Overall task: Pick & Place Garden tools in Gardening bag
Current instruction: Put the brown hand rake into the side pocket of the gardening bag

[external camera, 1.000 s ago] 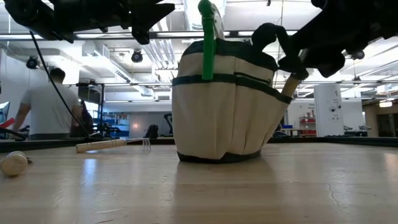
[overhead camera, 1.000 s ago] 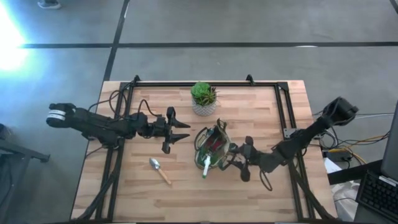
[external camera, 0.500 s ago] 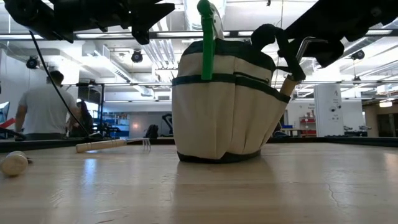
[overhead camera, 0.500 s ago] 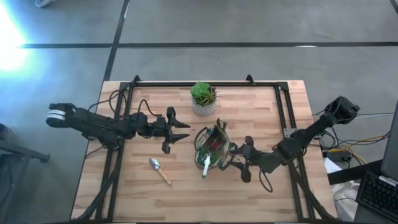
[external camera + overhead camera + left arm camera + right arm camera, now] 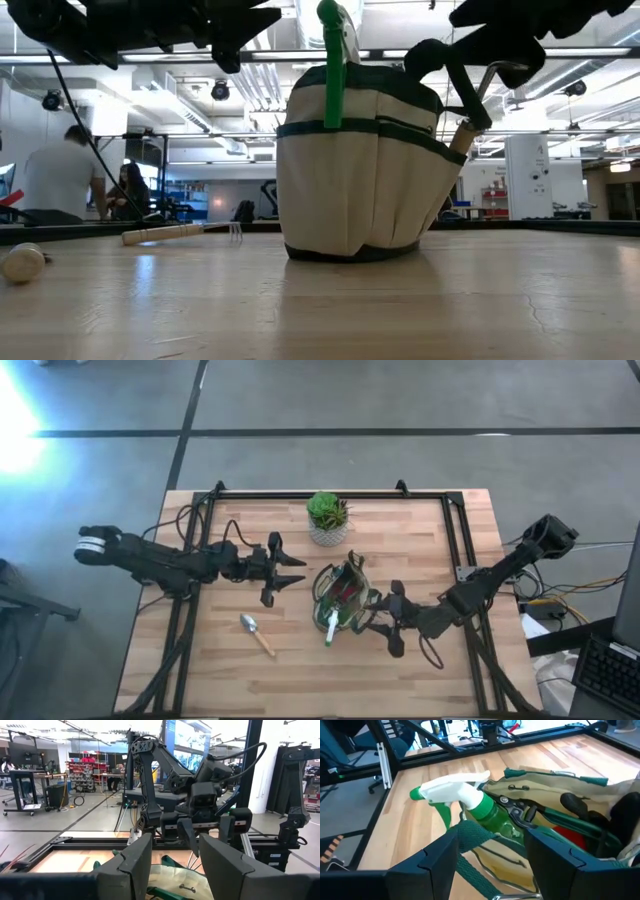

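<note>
Here, the bag (image 5: 342,598) stands upright near the middle of the counter (image 5: 430,540), already loaded: the green-and-white tool (image 5: 457,797) pokes head-up out of one side pocket, black pruners (image 5: 520,815) and a red item (image 5: 570,837) sit inside the main compartment, and a wooden-handled tool (image 5: 466,130) leans out of the pocket on the far side, seen best in the low view. Standing tools handle-down or head-up in pockets keeps them from tipping the soft bag.

The right gripper (image 5: 392,618) hangs just beside the bag, on the side away from the left arm, fingers spread and holding nothing; its wrist camera looks between those fingers (image 5: 440,857) straight at the bag's rim, so it appears to have nothing left to do there for the moment.

The left gripper (image 5: 285,570) hovers above the counter on the bag's other side, also released and empty, its fingers (image 5: 132,865) framing the bag from that direction.

Two tools remain out. The trowel (image 5: 256,632) lies flat on the counter, well apart from the bag, toward the front edge on the left arm's side. The rake (image 5: 180,233) lies on the counter too, visible only in the low view. Judging by reach, the left arm is the better placed for the trowel.

A plant (image 5: 327,518) in a white pot stands behind the bag.
</note>
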